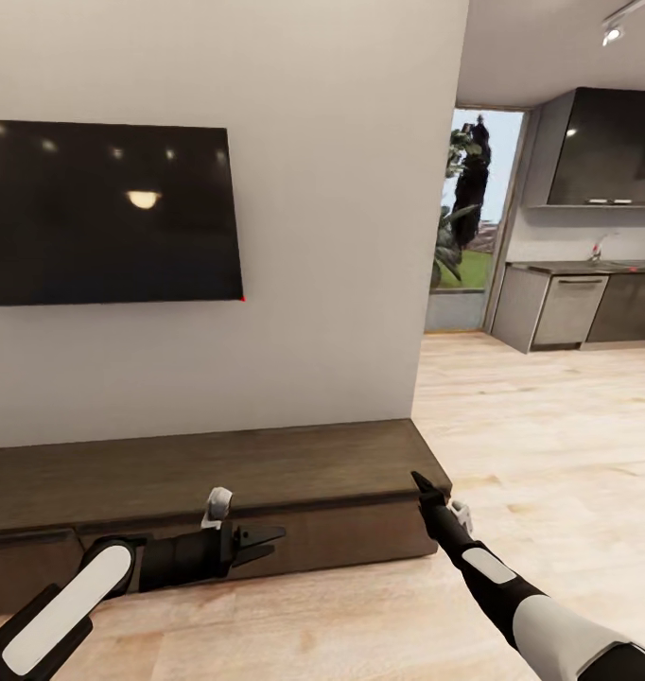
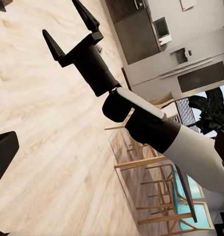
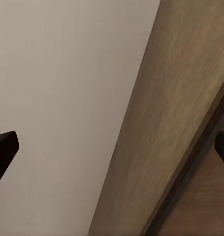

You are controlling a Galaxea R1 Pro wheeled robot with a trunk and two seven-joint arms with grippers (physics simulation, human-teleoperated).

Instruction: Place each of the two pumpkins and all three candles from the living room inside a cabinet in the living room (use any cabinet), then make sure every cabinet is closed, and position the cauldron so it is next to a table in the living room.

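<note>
Right gripper [image 1: 423,485], fingers spread and empty, tip at the cabinet [image 1: 266,473] top's front edge near its right end; left gripper [image 1: 266,542] likewise parted before the front; cabinet's long axis runs sideways, left end cut off.

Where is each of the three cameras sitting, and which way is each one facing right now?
Head view: on the head, looking forward and down at the cabinet below the TV; left gripper and right gripper show.
Left wrist view: on the left arm, facing across the floor to the open right gripper and kitchen beyond.
Right wrist view: on the right arm, facing the cabinet top and wall.
Shared: cabinet, right gripper.
</note>
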